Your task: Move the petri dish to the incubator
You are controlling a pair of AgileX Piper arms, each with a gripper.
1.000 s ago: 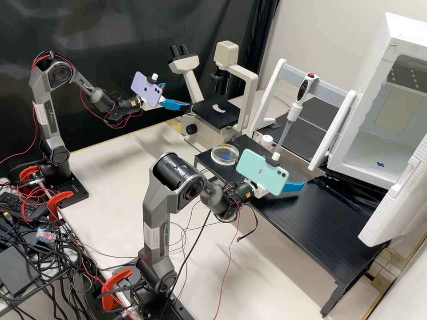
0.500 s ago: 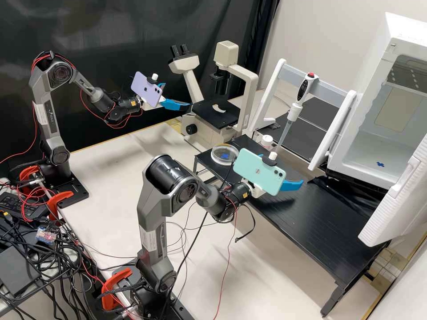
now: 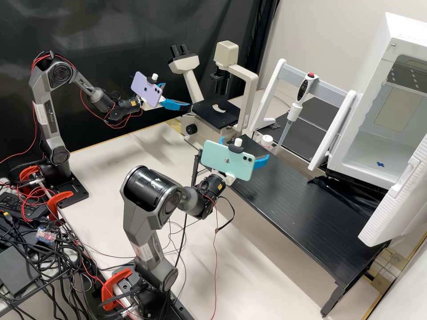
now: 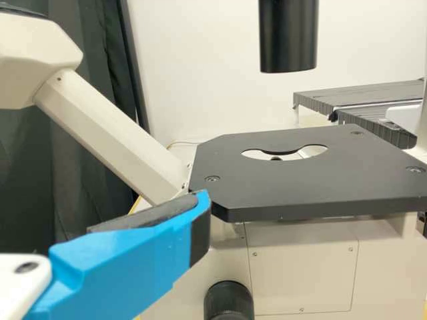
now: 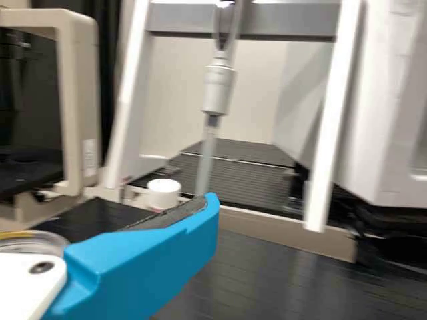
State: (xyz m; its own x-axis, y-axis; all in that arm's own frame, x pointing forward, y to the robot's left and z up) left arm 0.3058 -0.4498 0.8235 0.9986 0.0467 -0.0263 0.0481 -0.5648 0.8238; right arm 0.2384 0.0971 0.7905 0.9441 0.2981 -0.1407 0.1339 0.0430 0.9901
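In the high view my right gripper (image 3: 250, 150) hangs open over the near-left part of the black raised shelf (image 3: 307, 204), a green phone mounted on it hiding that corner. The clear petri dish (image 5: 32, 243) is partly in sight in the right wrist view, beside the base of a blue finger of my right gripper (image 5: 157, 253), not held. My left gripper (image 3: 177, 96) is open and empty by the microscope; the left wrist view has one finger of the left gripper (image 4: 140, 250) before the stage. The white incubator (image 3: 356, 153) stands with its door open, a blue cross on its floor.
The microscope (image 3: 215, 113) stands behind the shelf's left end. A white-capped container (image 3: 266, 141) and a pipette (image 3: 294, 111) on a white-framed stand are behind the right gripper. The incubator door (image 3: 398, 195) juts out over the shelf's right end.
My right gripper has moved left along the shelf, away from the incubator, and its phone now covers the dish in the high view. The left arm has kept still.
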